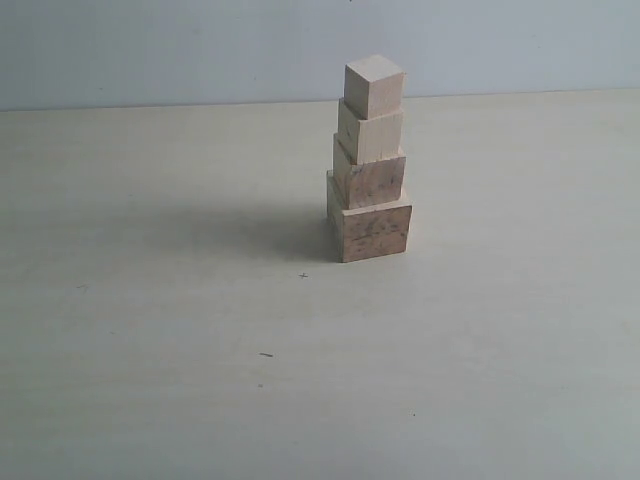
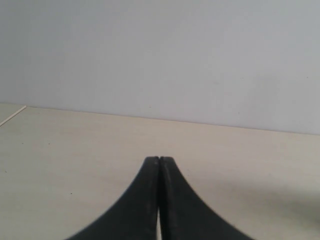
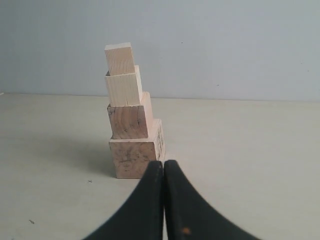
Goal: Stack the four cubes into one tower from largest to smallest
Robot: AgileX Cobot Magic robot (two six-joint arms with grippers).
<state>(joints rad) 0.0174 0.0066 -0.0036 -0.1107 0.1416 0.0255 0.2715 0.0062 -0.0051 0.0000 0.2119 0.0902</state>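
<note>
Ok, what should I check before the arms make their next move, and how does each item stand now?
1. Light-wood tower is four cubes high: ok.
2. Mottled largest cube at the bottom, smallest cube on top: ok.
3. Each cube centred on the one below: not ok, upper ones sit off centre.
4. Black left end effector shut, empty: ok.
5. Black right end effector shut, empty: ok.

Tower (image 1: 369, 160) on table (image 1: 150, 350), 1 o'clock frm ctr; btm to top: largest cube (image 1: 372, 230), 2nd cube (image 1: 370, 181), 3rd cube (image 1: 372, 136), smallest cube (image 1: 374, 85).
</note>
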